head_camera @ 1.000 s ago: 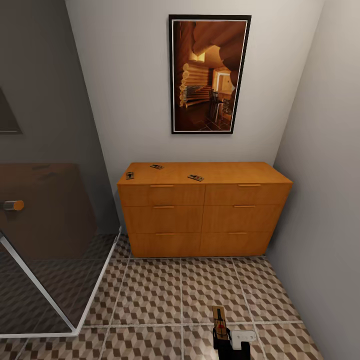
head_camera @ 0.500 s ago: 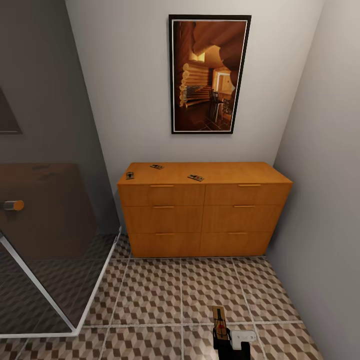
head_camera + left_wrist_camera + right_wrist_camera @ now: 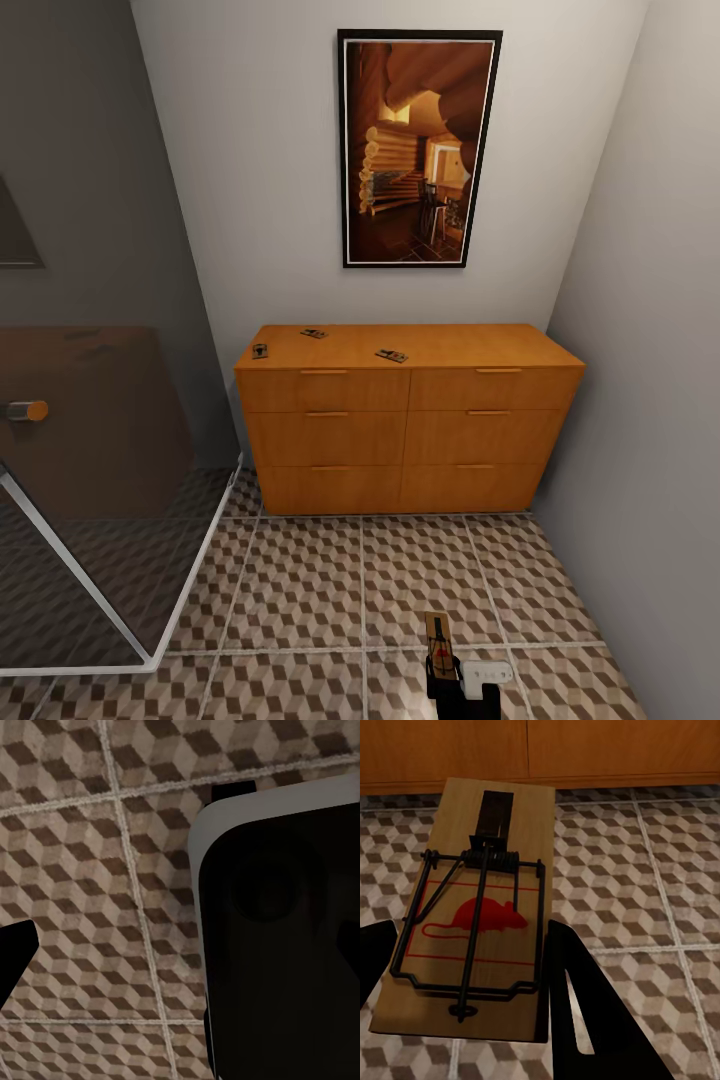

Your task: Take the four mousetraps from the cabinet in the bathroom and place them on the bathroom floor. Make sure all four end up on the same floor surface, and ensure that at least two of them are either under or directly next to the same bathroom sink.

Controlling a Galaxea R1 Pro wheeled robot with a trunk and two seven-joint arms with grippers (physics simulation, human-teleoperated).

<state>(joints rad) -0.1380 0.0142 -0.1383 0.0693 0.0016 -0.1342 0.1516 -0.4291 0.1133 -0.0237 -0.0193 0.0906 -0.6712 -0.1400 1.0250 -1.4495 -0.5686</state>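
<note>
The right hand [image 3: 452,668] sits low over the bathroom floor [image 3: 300,600], closed on a mousetrap [image 3: 480,907] by its near end. The board reaches forward from the fingers [image 3: 585,1020], long axis pointing at the cabinet [image 3: 410,420], wire spring and red mouse mark facing up. From the head view I can see the same trap [image 3: 437,640] above the patterned tiles, well short of the drawer fronts. I'd say it is close to the floor, though I cannot tell whether its far end touches. The left hand [image 3: 22,952] hangs over bare tiles, a dark fingertip at the edge of its own camera, and I cannot tell if it is open or closed. On the cabinet's flat top three more traps lie apart: one at the left front corner [image 3: 260,350], one further back [image 3: 314,333], one nearer the middle [image 3: 391,355]. They lie ahead, to the left of and above the right hand, which looks the nearer of the two once this trap is set down. I see no sink from here.
</note>
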